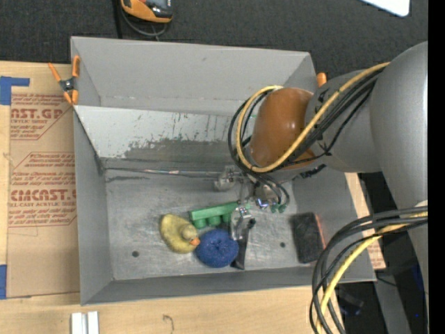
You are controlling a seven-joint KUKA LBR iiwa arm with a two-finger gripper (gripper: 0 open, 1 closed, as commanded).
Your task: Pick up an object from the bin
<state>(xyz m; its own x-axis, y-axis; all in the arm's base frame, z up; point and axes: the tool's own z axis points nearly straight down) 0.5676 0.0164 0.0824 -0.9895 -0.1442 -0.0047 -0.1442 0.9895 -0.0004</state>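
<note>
My gripper hangs low over the front middle of the bin, under the arm's orange cover. Just left of it lies a green block, flat on the floor. A blue rounded lump sits right below the gripper and touches it on its right side. A yellow rubber duck lies against the blue lump's left side. Nothing shows as held.
A black rectangular pad with a red edge lies near the bin's right wall. The arm and its cables cover the bin's right back part. The far left of the floor is bare metal.
</note>
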